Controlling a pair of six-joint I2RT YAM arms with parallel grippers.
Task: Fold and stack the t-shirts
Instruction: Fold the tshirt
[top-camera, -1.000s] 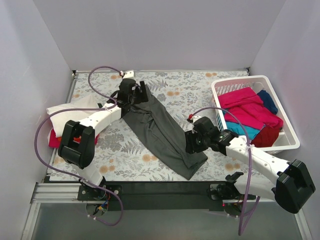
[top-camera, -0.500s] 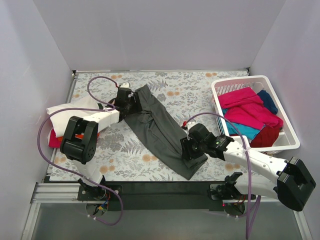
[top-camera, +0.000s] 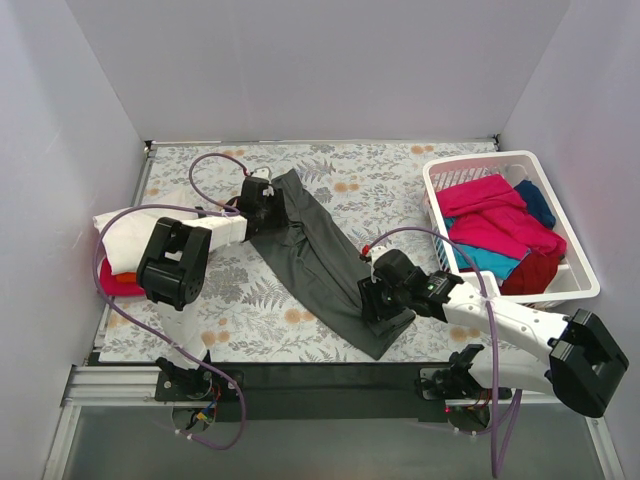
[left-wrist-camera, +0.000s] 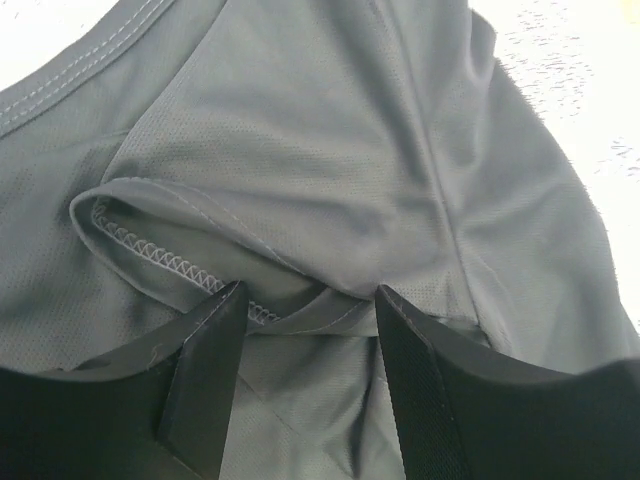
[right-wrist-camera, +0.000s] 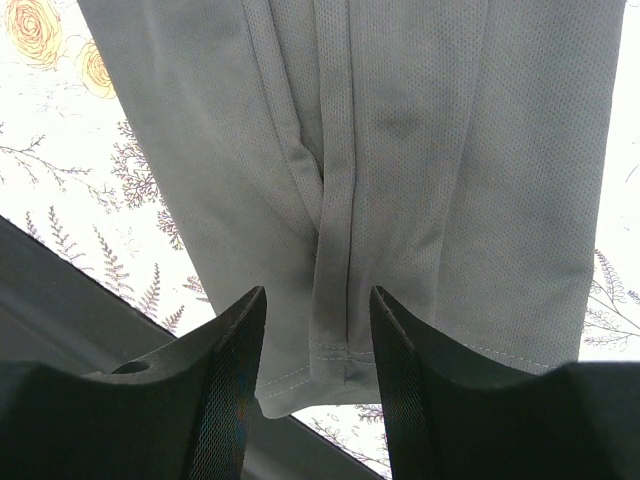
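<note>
The dark grey t-shirt (top-camera: 320, 262) lies folded lengthwise in a long strip, running from the far middle to the near middle of the floral table. My left gripper (top-camera: 268, 196) is open, low over its far end, with a sleeve hem (left-wrist-camera: 150, 255) between the jaws. My right gripper (top-camera: 376, 300) is open over the near end, the jaws either side of a fold at the bottom hem (right-wrist-camera: 345, 350). A white t-shirt (top-camera: 125, 228) lies on top of magenta and orange ones (top-camera: 112, 282) at the left edge.
A white slatted basket (top-camera: 575, 262) at the right holds magenta (top-camera: 490, 215), teal (top-camera: 485, 262), navy (top-camera: 538, 200) and maroon (top-camera: 532, 272) shirts. The table's dark front rail (right-wrist-camera: 60, 300) runs just beyond the shirt's near end. Grey walls enclose the table.
My right gripper has moved left and down onto the shirt's near end. My left gripper has shifted slightly right and lowered onto the shirt's far end. The shirt has hardly moved.
</note>
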